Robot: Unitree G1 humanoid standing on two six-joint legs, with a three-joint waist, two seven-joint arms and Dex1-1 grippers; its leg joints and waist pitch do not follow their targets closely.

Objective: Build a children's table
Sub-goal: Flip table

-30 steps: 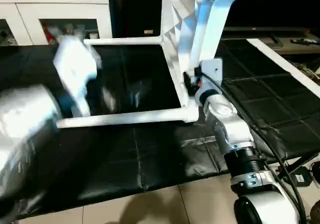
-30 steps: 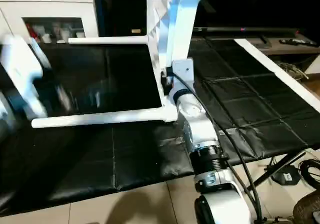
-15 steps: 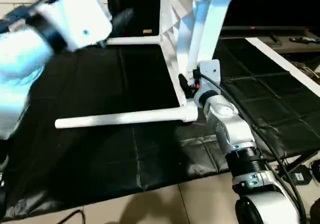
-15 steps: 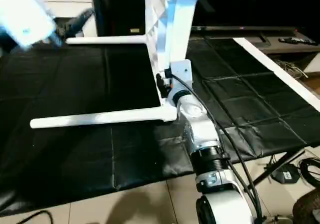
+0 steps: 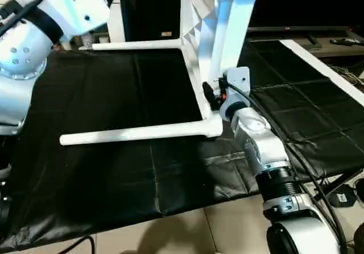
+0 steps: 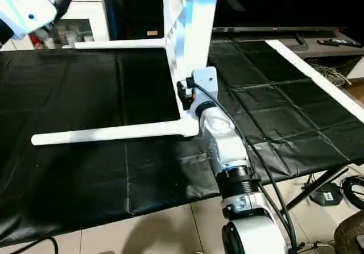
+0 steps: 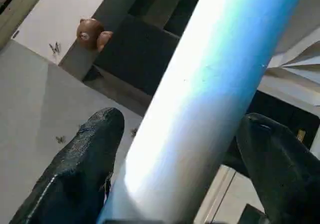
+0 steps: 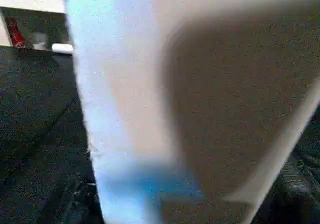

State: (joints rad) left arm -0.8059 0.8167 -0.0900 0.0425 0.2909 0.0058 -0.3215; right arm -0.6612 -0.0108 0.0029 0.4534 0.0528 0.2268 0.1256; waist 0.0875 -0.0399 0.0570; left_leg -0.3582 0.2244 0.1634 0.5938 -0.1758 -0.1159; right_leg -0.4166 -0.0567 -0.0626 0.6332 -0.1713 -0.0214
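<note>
Straddling the upper leg [image 7: 200, 98] with my left fingers [image 7: 80, 174], I had them spread wide, one pad on each flank of the tube and neither clearly pressing it. Its long axis ran straight through the gap, lying crosswise between the pads. My right fingers [image 5: 211, 96] sat low against the children's table [image 5: 196, 66] at its near corner, by the upright top panel; how wide they stood I could not tell. The table stood on its edge on the black tabletop [image 5: 114, 174], so my right was the nearer to that panel.
</note>
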